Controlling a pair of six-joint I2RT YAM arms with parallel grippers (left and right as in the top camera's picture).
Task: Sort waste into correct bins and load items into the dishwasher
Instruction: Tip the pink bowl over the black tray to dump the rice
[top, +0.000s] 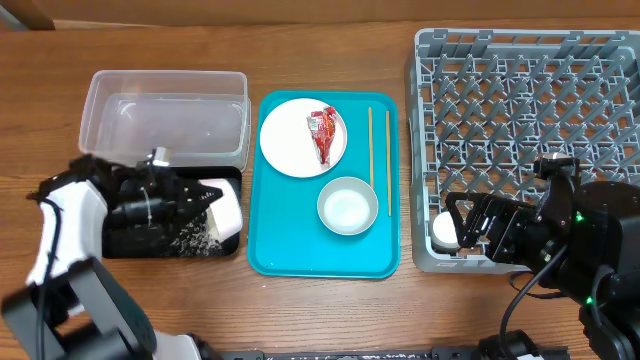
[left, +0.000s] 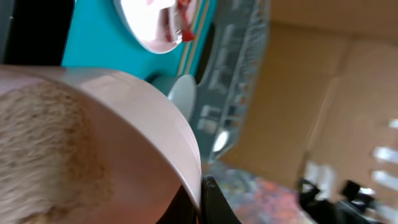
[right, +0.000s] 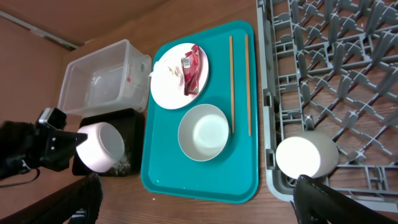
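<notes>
left arm (top: 75, 215) low over black tray (top: 125, 243), left gripper (top: 205, 198) pinching tilted bowl (top: 229, 208) rim; right gripper (top: 462, 226) spread wide nr cup (top: 442, 230).

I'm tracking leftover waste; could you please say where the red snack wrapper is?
In the overhead view, the red snack wrapper lies on the white plate at the far end of the teal tray, left of the chopsticks.

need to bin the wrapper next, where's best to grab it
Pinch the wrapper across its narrow middle, coming straight down. It lies crumpled on the plate, long axis roughly parallel to the chopsticks, so fingers closing across that line should span it, and its raised folds likely give purchase.
</notes>
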